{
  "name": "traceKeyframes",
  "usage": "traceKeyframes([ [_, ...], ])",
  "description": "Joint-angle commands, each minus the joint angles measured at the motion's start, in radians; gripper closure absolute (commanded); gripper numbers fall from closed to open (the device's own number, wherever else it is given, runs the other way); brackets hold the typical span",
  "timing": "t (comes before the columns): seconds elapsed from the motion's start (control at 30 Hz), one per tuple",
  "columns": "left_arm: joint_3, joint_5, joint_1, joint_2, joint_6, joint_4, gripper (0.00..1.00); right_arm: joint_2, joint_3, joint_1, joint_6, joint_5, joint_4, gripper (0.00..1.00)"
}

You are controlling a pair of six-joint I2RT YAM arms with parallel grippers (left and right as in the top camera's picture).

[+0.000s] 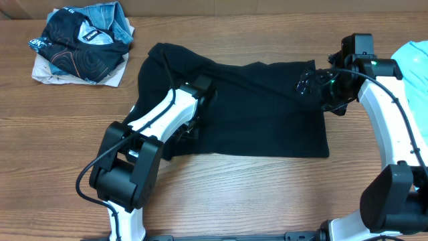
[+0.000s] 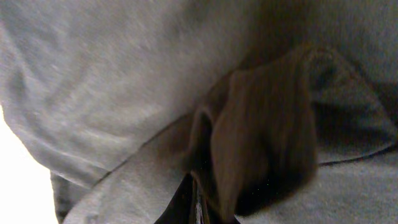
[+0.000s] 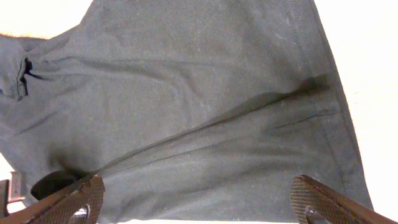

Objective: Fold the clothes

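Observation:
The clothes here are chiefly a large black shirt (image 1: 261,117) lying spread across the middle of the table. My left gripper (image 1: 192,126) is down on its left part. In the left wrist view it (image 2: 196,202) is shut on a raised fold of the black shirt (image 2: 261,137). My right gripper (image 1: 310,84) hovers over the shirt's upper right corner. Its fingertips (image 3: 81,194) stand wide apart, with flat fabric (image 3: 199,112) below and nothing between them. A light blue T-shirt (image 1: 416,57) lies at the far right edge.
A heap of dark and denim garments (image 1: 83,43) lies at the back left of the wooden table (image 1: 254,194). The right arm's white links (image 1: 391,127) run along the right side, and the left arm's base (image 1: 127,177) stands at the front left.

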Motion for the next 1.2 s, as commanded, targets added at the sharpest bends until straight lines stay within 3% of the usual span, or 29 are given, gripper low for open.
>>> traceKeyframes([
  [0.0,0.068,-0.101,0.005,0.005,0.019,0.007,0.96,-0.009,0.018,-0.005,-0.011,0.009,0.006,0.0],
  [0.17,0.11,-0.192,0.006,0.005,0.056,0.071,0.96,-0.009,0.018,-0.005,-0.011,0.009,0.01,0.0],
  [0.4,0.11,-0.212,0.006,0.005,0.167,0.177,0.92,-0.009,0.018,-0.005,-0.021,0.009,0.008,0.0],
  [0.53,0.11,-0.311,0.026,0.005,0.168,0.179,0.92,-0.009,0.018,-0.005,-0.023,0.009,0.009,0.0],
  [0.6,0.11,-0.329,0.05,0.005,0.169,0.181,0.83,-0.009,0.018,-0.005,-0.023,0.009,0.009,0.0],
  [0.77,0.11,-0.328,0.132,0.005,0.167,0.177,0.84,-0.009,0.018,-0.005,-0.023,0.009,0.006,0.0],
  [0.8,0.11,-0.328,0.146,0.005,0.167,0.177,0.81,-0.009,0.018,-0.005,-0.023,0.009,0.005,0.0],
  [0.97,0.12,-0.309,0.189,0.003,0.167,0.153,0.51,-0.009,0.018,-0.005,-0.023,0.009,0.008,0.0],
  [1.17,0.228,-0.17,0.154,-0.024,0.119,0.023,0.46,-0.009,0.018,-0.005,-0.023,0.009,0.01,0.0],
])
